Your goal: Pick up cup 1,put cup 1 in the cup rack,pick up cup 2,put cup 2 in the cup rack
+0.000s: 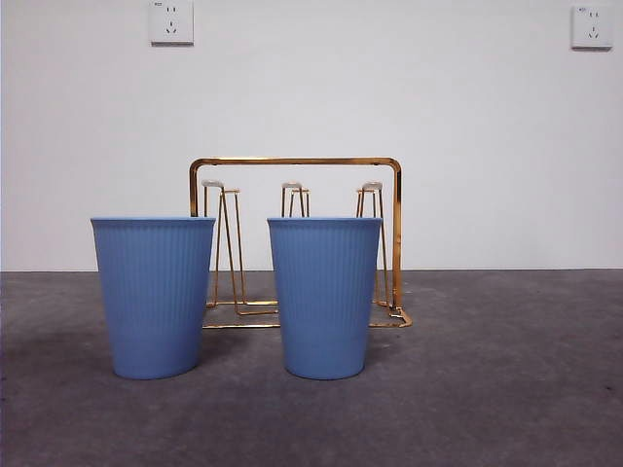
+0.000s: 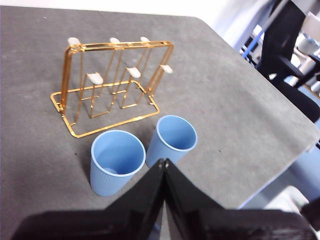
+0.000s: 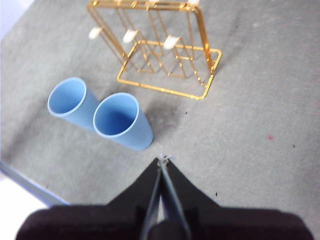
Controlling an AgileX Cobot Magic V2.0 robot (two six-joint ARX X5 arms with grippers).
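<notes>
Two blue cups [image 1: 154, 297] [image 1: 324, 297] of ribbed, matt plastic are seen; the cup rack [image 1: 295, 161] is shiny gold wire; the table [image 1: 506, 389] is covered in rough grey felt

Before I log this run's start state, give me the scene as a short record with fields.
cups: two blue ribbed cups, left cup and right cup, both upright, mouths up, empty
cup rack: gold wire cup rack behind the cups, nothing on its white-tipped pegs
surface: grey table
left gripper: shut, above the table, holding nothing
right gripper: shut, above the table, holding nothing
task progress: neither cup racked
</notes>
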